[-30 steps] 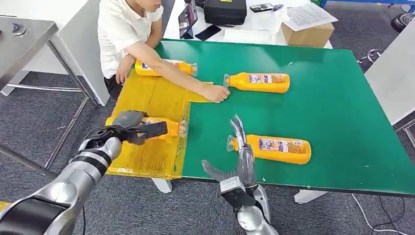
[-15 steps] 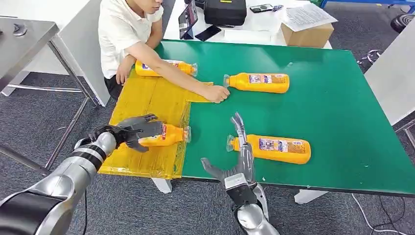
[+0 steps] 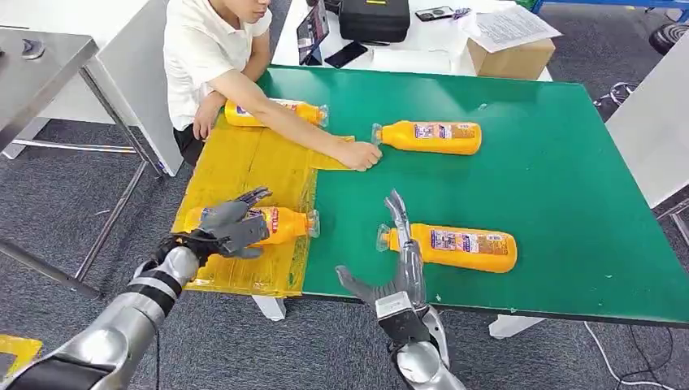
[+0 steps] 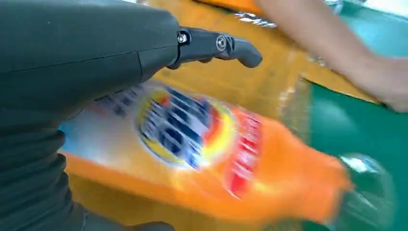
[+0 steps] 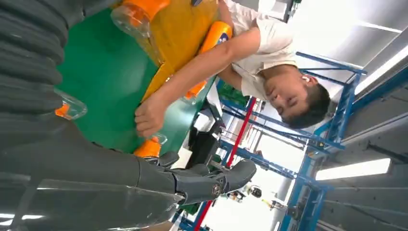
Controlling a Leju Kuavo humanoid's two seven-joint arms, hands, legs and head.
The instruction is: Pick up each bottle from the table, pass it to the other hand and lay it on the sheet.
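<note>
**Left hand above a bottle at the sheet's near edge**

Head view: the left hand (image 3: 230, 230) lies over the base end of an orange plastic bottle with a clear cap (image 3: 272, 225), fingers open above it; the bottle lies on its side on the yellow plastic sheet (image 3: 244, 166), near the sheet's front edge, cap towards the green table top (image 3: 536, 187). The fingers neither grip the bottle nor rest on it. The right hand (image 3: 398, 268) is at the table's front edge, fingers straight and apart, thumb out, holding nothing; its fingertips are just beside the cap of a second orange bottle (image 3: 451, 247) lying on the green. A third orange bottle (image 3: 429, 136) lies farther back on the green, and a fourth (image 3: 272, 112) at the sheet's far edge. A person in a white shirt (image 3: 203, 57) presses a hand (image 3: 361, 154) on the sheet's corner.

Left wrist view: the left hand (image 4: 86, 62) is close over the blurred orange bottle (image 4: 216, 159), one dark finger (image 4: 226, 45) stretched above it, the yellow sheet (image 4: 231, 82) beneath.

Right wrist view: the right hand (image 5: 159, 180) has its fingers extended with nothing in them; beyond are the green table top (image 5: 103, 82) and the person's hand (image 5: 150, 114).
</note>
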